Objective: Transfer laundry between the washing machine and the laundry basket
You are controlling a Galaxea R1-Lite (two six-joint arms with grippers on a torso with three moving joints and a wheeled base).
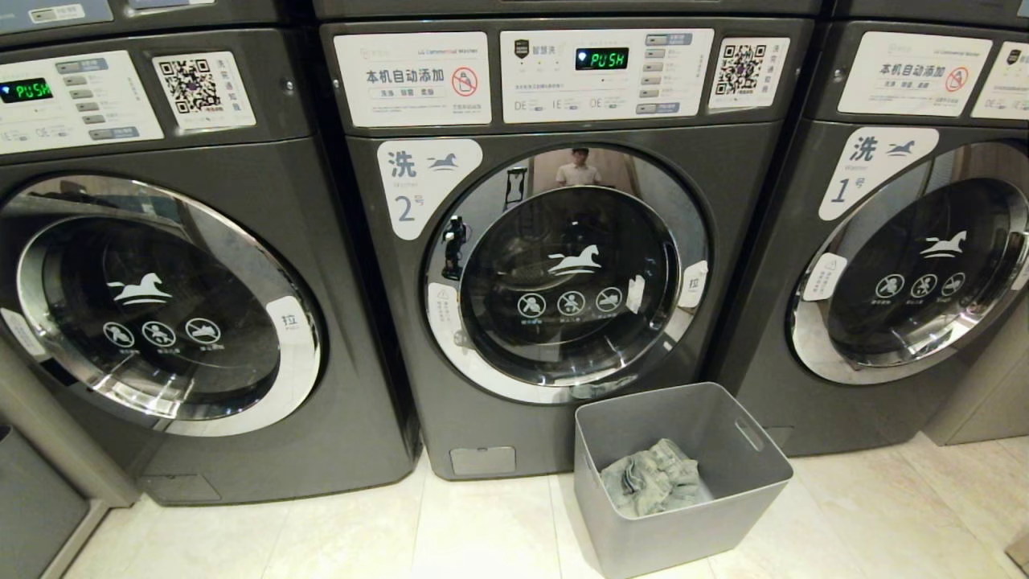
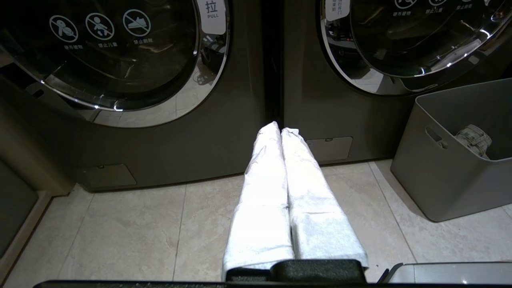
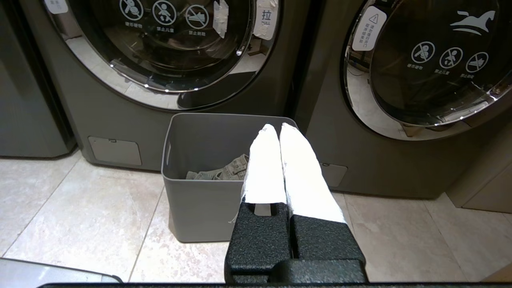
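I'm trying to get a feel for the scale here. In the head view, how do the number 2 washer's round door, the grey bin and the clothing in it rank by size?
Largest to smallest, as they look in the head view:
1. round door of the washing machine
2. laundry basket, though it sits nearer the camera, so the gap is unsure
3. laundry, clearly smallest

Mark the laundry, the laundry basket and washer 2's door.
laundry [image 1: 649, 476], head view, middle of the crumpled fabric.
laundry basket [image 1: 760, 474], head view, right wall.
washing machine door [image 1: 575, 277], head view, glass below the horse logo.
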